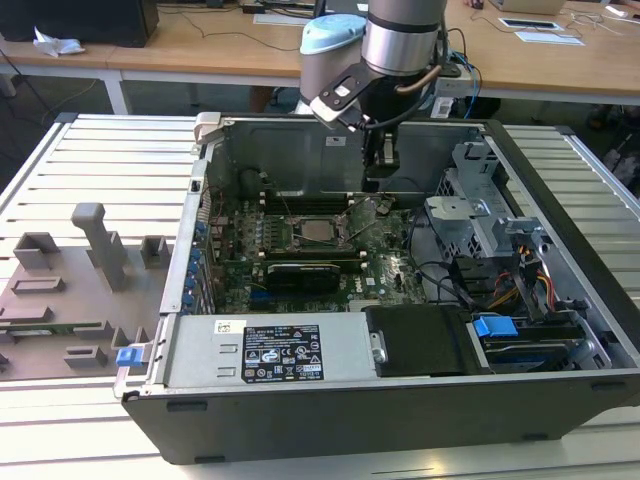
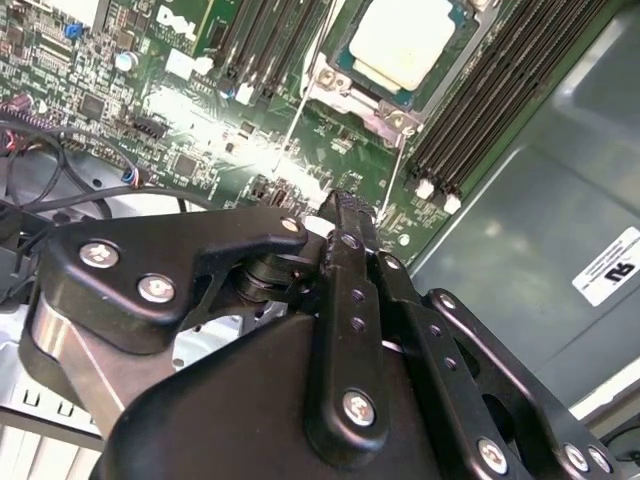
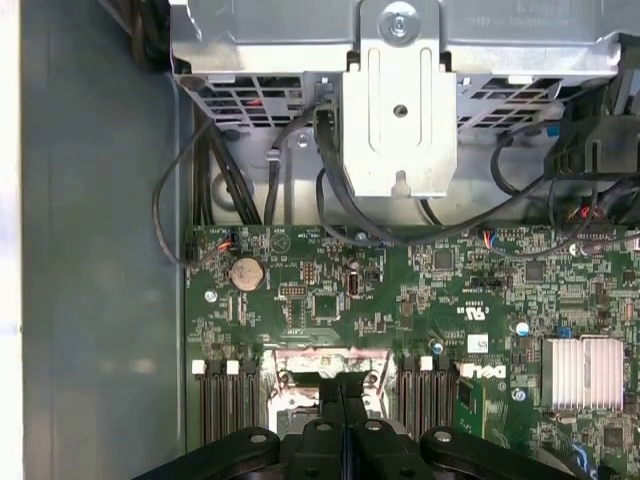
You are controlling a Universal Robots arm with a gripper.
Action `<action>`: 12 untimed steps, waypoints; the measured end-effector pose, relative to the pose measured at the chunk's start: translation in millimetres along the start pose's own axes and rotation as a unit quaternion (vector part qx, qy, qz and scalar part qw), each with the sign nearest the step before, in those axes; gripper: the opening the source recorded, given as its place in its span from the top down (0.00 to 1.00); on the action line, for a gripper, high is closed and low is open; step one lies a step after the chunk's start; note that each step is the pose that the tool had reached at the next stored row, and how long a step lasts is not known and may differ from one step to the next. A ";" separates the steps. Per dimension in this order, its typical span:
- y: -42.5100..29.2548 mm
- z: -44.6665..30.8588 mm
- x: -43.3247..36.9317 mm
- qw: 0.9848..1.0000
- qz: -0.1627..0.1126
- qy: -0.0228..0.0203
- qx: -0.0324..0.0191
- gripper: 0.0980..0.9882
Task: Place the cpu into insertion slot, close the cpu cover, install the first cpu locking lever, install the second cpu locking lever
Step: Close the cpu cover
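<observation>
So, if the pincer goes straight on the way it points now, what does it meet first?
Most likely the edge of the cpu cover, which lies just past the pincer in the first wrist view. Depth is unclear, so it might be the motherboard beside it.

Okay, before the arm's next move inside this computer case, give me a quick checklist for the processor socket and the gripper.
1. cpu lying flat in the insertion slot: ok.
2. cpu cover down around the cpu: ok.
3. locking levers latched: not ok, the thin wire levers seem to stand off the board.
4. gripper shut, above the board near the slot: ok.
5. gripper touching a lever: cannot tell.
</observation>
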State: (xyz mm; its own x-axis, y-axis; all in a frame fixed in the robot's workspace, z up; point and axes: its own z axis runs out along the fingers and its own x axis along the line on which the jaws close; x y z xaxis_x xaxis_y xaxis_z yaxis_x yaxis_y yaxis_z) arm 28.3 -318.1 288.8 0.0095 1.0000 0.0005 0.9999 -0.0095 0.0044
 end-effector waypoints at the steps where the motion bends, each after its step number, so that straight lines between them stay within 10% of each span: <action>1: 1.8 0.0 0.0 1.000 0.000 0.000 0.000 0.99; 12: 21.5 0.1 0.3 1.000 0.000 0.000 0.000 0.99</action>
State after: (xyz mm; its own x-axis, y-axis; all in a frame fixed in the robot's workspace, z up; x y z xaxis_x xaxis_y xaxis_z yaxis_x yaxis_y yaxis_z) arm 49.8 -318.1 288.9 0.0094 1.0000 0.0005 0.9999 -0.0094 0.0044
